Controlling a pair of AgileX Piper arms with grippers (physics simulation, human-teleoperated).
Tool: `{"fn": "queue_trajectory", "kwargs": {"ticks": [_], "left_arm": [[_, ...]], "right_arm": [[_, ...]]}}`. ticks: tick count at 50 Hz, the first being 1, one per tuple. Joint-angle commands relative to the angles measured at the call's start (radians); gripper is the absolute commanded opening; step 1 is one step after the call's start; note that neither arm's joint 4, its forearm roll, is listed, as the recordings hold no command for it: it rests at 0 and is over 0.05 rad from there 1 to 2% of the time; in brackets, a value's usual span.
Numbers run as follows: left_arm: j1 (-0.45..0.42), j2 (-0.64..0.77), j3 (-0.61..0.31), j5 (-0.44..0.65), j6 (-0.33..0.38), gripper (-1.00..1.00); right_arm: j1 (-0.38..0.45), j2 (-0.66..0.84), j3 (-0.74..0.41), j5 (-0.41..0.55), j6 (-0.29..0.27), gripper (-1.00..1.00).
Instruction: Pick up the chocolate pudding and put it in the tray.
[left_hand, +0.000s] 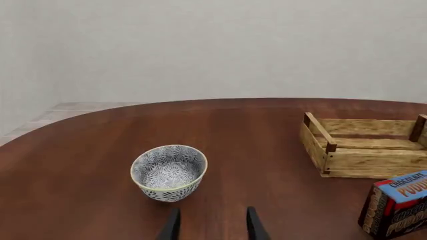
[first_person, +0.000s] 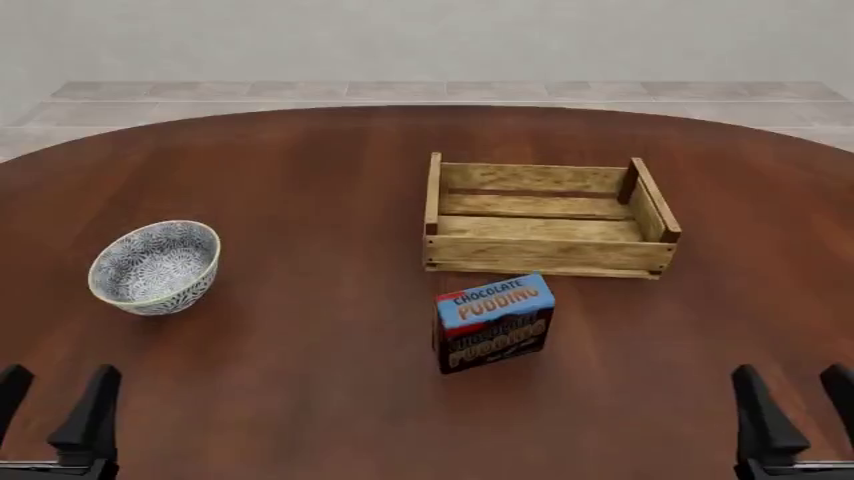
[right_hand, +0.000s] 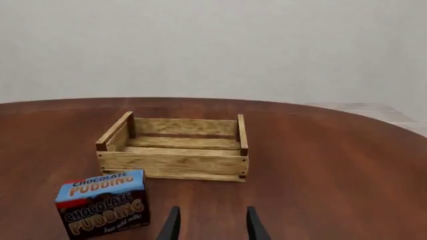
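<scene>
Chocolate pudding (first_person: 493, 322) stands upright on the brown worktop (first_person: 307, 160), free of both claws, and it is not in the tray.

The left claw (first_person: 54, 405) is at the near left edge in the front view. Its two dark fingers stand apart and nothing is between them. A round bowl (first_person: 155, 266) with a blue-white pattern sits just ahead of this claw and a little to its right. In the left wrist view the bowl (left_hand: 169, 172) appears ahead of the finger tips and apart from them, and it looks empty.

The chocolate pudding is well to the right of the left claw and somewhat ahead of it, about midway between the two claws. Its blue top band with orange letters faces the front camera. The tray (first_person: 547, 216), a light-wood crate with slatted sides, lies just beyond the carton, near to it but with a narrow strip of worktop between them. Nothing is seen inside it.

The right claw (first_person: 798, 408) is at the near right edge, its fingers also apart and holding nothing. From it, the carton (right_hand: 103, 203) is ahead and to the left, and the tray (right_hand: 175, 146) is farther ahead.
</scene>
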Motion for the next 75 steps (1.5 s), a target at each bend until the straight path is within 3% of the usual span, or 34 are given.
{"fn": "queue_trajectory", "kwargs": {"ticks": [1, 17, 23, 25, 27, 33, 37, 46, 48, 49, 51, 54, 56, 58, 59, 60, 64, 69, 75], "left_arm": [[0.000, 0.004, -0.002, -0.001, 0.001, 1.00], [0.000, 0.004, -0.002, -0.001, 0.000, 1.00], [0.000, 0.004, -0.002, -0.001, 0.000, 1.00], [0.000, 0.004, -0.002, -0.001, 0.000, 1.00], [0.000, 0.004, -0.002, -0.001, 0.000, 1.00], [0.000, 0.004, -0.002, -0.001, 0.000, 1.00], [0.000, 0.004, -0.002, -0.001, 0.000, 1.00], [0.000, 0.004, -0.002, -0.001, 0.001, 1.00], [0.000, 0.004, -0.002, -0.001, 0.000, 1.00], [0.000, 0.004, -0.002, -0.001, 0.001, 1.00], [0.000, 0.004, -0.002, -0.001, 0.000, 1.00], [0.000, 0.005, -0.002, -0.001, 0.001, 1.00], [0.000, 0.004, -0.002, -0.001, 0.001, 1.00], [0.000, 0.005, -0.002, -0.001, 0.000, 1.00], [0.000, 0.004, -0.002, -0.001, 0.000, 1.00], [0.000, 0.004, -0.002, -0.001, 0.000, 1.00], [0.000, 0.004, -0.002, -0.001, 0.000, 1.00], [0.000, 0.004, -0.002, -0.001, 0.000, 1.00], [0.000, 0.004, -0.002, -0.001, 0.001, 1.00]], "right_arm": [[0.006, 0.028, -0.011, -0.017, 0.001, 1.00], [-0.008, 0.078, -0.026, -0.034, -0.025, 1.00], [-0.015, 0.135, -0.100, -0.021, -0.010, 1.00], [-0.023, 0.148, -0.120, -0.022, -0.037, 1.00], [-0.023, 0.192, -0.142, -0.032, -0.024, 1.00], [0.027, 0.234, -0.243, 0.010, -0.042, 1.00], [0.027, 0.278, -0.293, 0.008, -0.076, 1.00], [0.072, 0.419, -0.407, -0.015, -0.093, 1.00], [0.083, 0.436, -0.431, -0.019, -0.111, 1.00], [0.103, 0.475, -0.457, -0.031, -0.157, 1.00], [0.126, 0.511, -0.488, -0.029, -0.156, 1.00], [0.154, 0.579, -0.550, -0.033, -0.216, 1.00], [0.161, 0.621, -0.600, -0.027, -0.217, 1.00], [0.184, 0.652, -0.623, -0.034, -0.275, 1.00], [0.189, 0.675, -0.655, -0.026, -0.264, 1.00], [0.211, 0.701, -0.673, -0.028, -0.298, 1.00], [0.246, 0.780, -0.742, -0.027, -0.333, 1.00], [0.296, 0.868, -0.826, -0.039, -0.432, 1.00], [0.365, 0.983, -0.952, 0.003, -0.459, 1.00]]}}
